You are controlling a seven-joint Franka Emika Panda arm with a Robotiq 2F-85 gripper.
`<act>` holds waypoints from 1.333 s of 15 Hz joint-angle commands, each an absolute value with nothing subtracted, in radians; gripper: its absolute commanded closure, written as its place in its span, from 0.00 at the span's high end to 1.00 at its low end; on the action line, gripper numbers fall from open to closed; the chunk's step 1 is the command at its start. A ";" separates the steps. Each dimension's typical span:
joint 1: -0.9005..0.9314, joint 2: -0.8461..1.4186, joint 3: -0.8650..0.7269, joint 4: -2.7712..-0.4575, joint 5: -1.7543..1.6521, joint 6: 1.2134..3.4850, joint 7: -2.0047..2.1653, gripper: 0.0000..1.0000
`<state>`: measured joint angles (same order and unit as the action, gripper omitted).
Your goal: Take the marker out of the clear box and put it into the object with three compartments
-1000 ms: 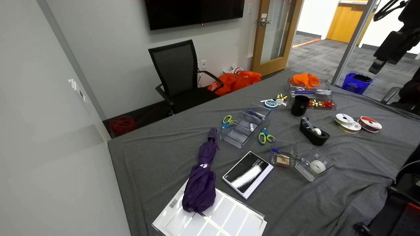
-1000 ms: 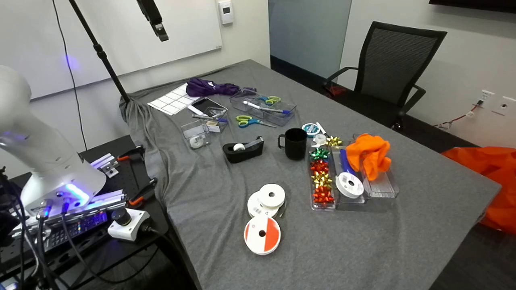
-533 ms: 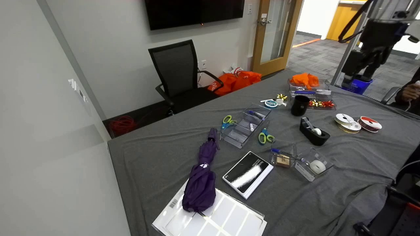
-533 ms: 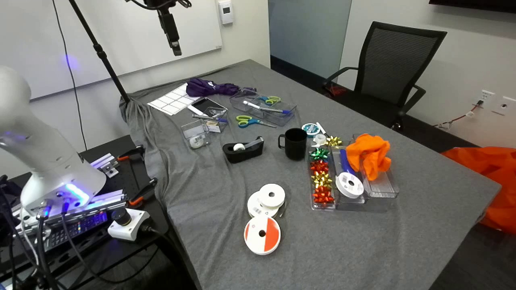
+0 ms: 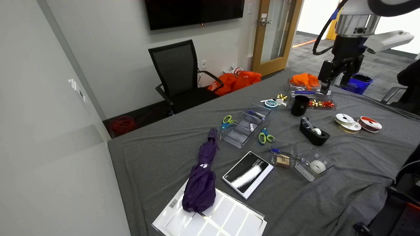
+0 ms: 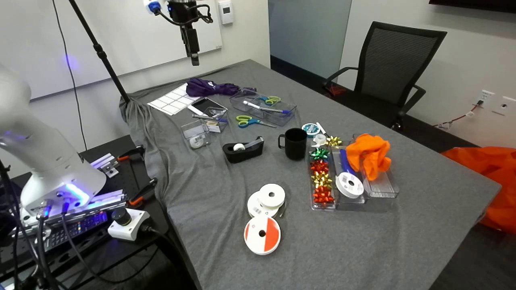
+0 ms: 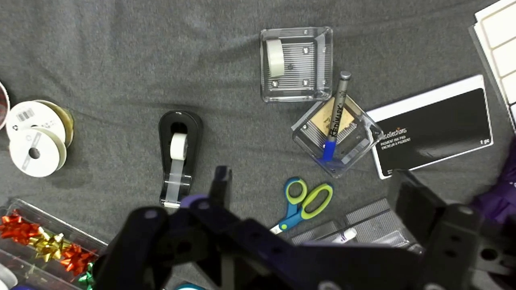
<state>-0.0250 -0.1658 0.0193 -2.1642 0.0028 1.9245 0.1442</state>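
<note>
A grey marker with a blue cap [image 7: 338, 114] lies tilted across a small clear box [image 7: 358, 152]; it also shows in both exterior views [image 5: 290, 155] [image 6: 209, 118]. The low clear organiser [image 6: 382, 188] has compartments side by side holding bows, a blue item with a white spool, and an orange cloth; it also shows in an exterior view [image 5: 324, 86], and its bow side is at lower left in the wrist view [image 7: 60, 222]. My gripper [image 7: 314, 178] is open and empty, high above the table. In an exterior view my gripper [image 5: 334, 88] appears in front of the organiser.
A longer clear tray [image 5: 234, 137] holds another marker, with scissors [image 7: 296, 211] beside it. A black tape dispenser [image 6: 244, 152], black mug [image 6: 295, 144] and ribbon spools [image 6: 262, 235] stand nearby. A second clear box [image 7: 298, 92] holds a tape roll. An ink pad [image 7: 435, 129] adjoins the marker's box.
My arm and gripper have come in over the table and lower, further into both exterior views. The objects on the table have not moved.
</note>
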 commanded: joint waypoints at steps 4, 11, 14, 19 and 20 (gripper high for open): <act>-0.017 -0.147 0.017 -2.160 0.013 1.946 0.151 1.00; 0.012 0.039 0.027 -2.157 0.105 2.094 0.184 1.00; 0.025 0.131 0.032 -2.147 0.167 2.150 0.171 1.00; 0.050 0.263 0.050 -2.118 0.205 2.178 0.184 1.00; 0.056 0.287 0.051 -2.109 0.200 2.179 0.193 1.00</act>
